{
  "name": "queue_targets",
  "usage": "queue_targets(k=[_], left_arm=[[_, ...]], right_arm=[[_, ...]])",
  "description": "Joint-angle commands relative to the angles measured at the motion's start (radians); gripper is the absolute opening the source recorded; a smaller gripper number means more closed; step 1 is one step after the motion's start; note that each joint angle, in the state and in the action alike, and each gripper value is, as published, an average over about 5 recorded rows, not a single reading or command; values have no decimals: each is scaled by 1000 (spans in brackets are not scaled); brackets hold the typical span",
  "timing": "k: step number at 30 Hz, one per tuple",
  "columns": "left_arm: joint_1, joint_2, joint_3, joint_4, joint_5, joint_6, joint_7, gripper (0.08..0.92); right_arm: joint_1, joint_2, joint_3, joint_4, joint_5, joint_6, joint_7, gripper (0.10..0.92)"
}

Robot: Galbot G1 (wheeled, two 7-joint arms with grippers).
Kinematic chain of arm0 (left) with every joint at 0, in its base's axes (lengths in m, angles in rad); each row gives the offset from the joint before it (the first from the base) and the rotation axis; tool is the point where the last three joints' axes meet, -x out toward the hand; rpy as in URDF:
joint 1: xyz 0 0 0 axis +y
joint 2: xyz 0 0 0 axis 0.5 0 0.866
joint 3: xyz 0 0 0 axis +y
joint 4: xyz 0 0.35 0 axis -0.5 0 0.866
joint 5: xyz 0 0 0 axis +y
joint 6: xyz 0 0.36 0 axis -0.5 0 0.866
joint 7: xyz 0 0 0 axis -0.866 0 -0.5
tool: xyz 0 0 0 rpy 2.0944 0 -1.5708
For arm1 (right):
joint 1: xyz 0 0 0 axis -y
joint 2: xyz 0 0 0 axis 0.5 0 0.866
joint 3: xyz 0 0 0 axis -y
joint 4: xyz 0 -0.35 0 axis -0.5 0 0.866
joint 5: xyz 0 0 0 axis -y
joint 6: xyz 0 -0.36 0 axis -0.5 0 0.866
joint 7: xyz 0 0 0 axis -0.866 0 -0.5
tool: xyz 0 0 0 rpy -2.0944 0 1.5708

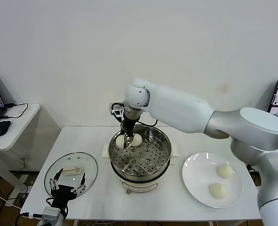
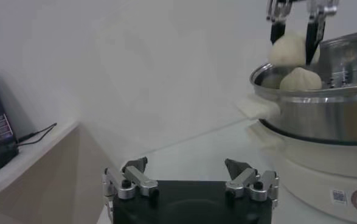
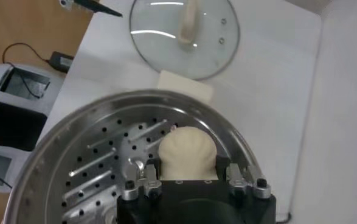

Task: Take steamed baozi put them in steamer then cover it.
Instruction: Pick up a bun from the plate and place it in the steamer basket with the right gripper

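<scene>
A white desk (image 1: 106,197) carries everything, described from its near edge to its far edge.

At the near left corner, the left gripper (image 1: 67,184) hovers with its jaws spread wide and nothing between them. Just beyond its fingertips lies the cover (image 1: 71,172), a clear glass lid with a metal rim and a cream handle, flat on the desk near the left edge.

Toward the near right corner sits a white plate (image 1: 195,181) with two steamed baozi on it: one nearer (image 1: 217,189), and one just behind it (image 1: 225,171). They lie close together, but not touching.

In the middle of the desk stands the steamer (image 1: 164,157), a shiny steel pot with a perforated tray, on a cream base.

Over the steamer's far left rim, the right arm reaches in from the right, and the right gripper (image 1: 127,140) points down into the pot. Its jaws are partly closed around a third baozi (image 3: 187,152), gripping it on both sides just above the tray. A fourth baozi (image 2: 300,78) rests in the steamer right beside it, against the far wall.
</scene>
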Motion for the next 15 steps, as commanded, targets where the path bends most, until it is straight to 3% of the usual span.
queue_targets(k=[1, 15], left_arm=[[-3, -2, 4, 2, 0, 0, 1, 823], [-8, -4, 11, 12, 0, 0, 0, 823]], right_arm=[[-39, 42, -24, -29, -14, -2, 5, 551], [-70, 38, -28, -28, -32, -8, 20, 552]])
